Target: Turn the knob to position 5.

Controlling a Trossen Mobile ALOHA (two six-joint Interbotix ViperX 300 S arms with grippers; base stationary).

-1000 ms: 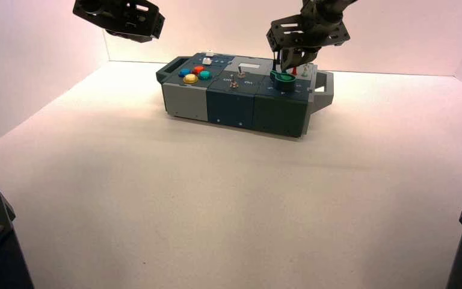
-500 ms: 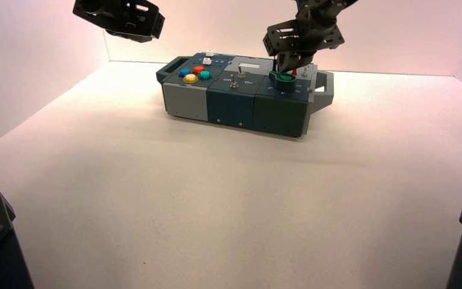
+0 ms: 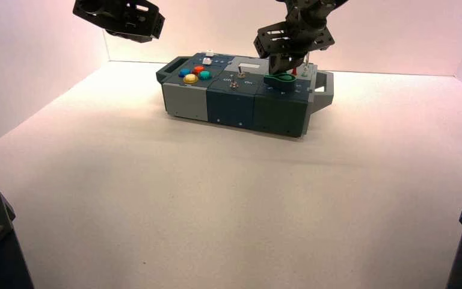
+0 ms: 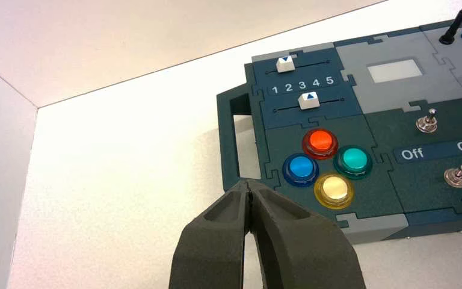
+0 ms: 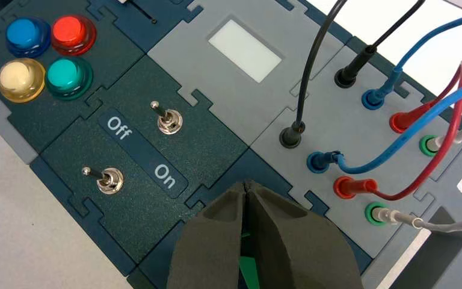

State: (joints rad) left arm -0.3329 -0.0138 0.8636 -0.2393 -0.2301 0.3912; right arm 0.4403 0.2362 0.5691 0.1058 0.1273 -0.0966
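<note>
The knob (image 3: 280, 79) was seen on the box (image 3: 240, 102), on the dark teal section near the right end of its top, close to the front edge. Only a sliver of its green showed in the right wrist view, hidden under the right gripper (image 5: 245, 195), whose fingers were pressed together at the tips; whether the knob was pinched could not be told. It was judged a light, rigid plastic part, turning stiffly in steps, best taken across its tapering pointer.

Counted on the box were one knob, two metal toggle switches (image 5: 168, 122), four round push buttons (image 4: 320, 143), two sliders (image 4: 308, 100) and one pale display window (image 5: 245, 50). The left gripper (image 4: 249, 192), fingers closed on nothing, was held above the box's left end.
</note>
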